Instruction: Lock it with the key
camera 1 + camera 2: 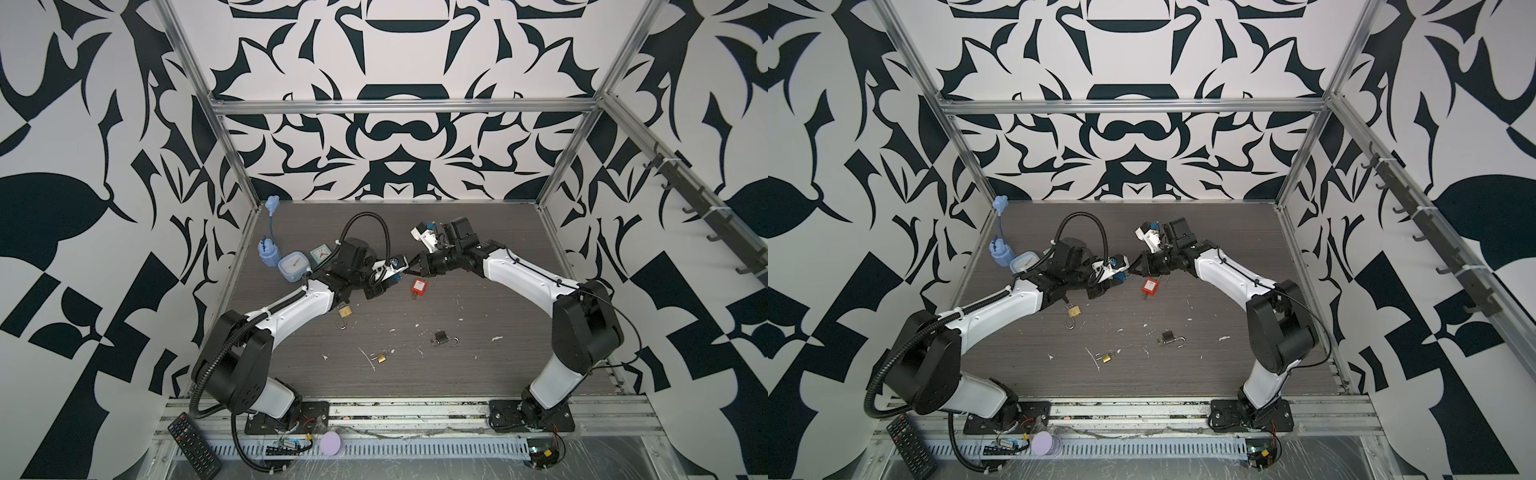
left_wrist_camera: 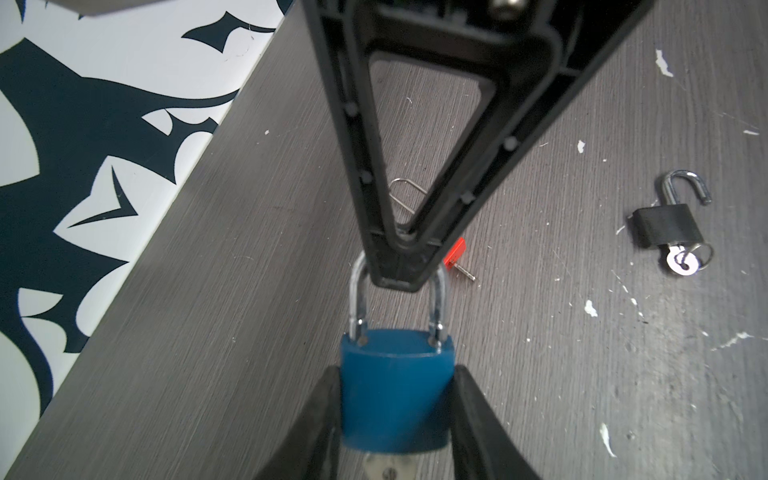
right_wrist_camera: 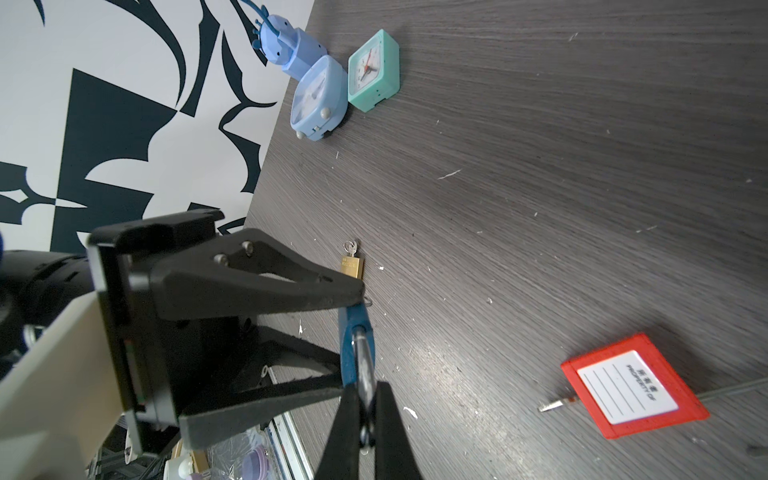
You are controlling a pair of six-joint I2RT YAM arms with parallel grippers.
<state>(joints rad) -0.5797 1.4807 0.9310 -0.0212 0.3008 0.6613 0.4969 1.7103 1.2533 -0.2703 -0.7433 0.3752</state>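
Note:
A blue padlock (image 2: 395, 390) hangs above the table, and my left gripper (image 2: 395, 415) is shut on the two sides of its body. The head of a silver key (image 2: 390, 467) shows at the lock's bottom end, between the left fingers. The steel shackle (image 2: 359, 299) sits down in both holes of the body. My right gripper (image 3: 363, 399) is shut on the top of that shackle (image 3: 365, 365), edge-on to the padlock (image 3: 348, 357). In a top view the left gripper (image 1: 398, 277) and right gripper (image 1: 409, 272) meet tip to tip at mid-table.
A red tag lock (image 1: 419, 286) lies just under the grippers. On the table also lie a brass padlock (image 1: 343, 311) with its shackle open, a smaller brass one (image 1: 380, 356), and an open black padlock (image 1: 441, 336) with keys. Two clocks (image 1: 291, 268) and a blue toy (image 1: 268, 253) stand at the far left.

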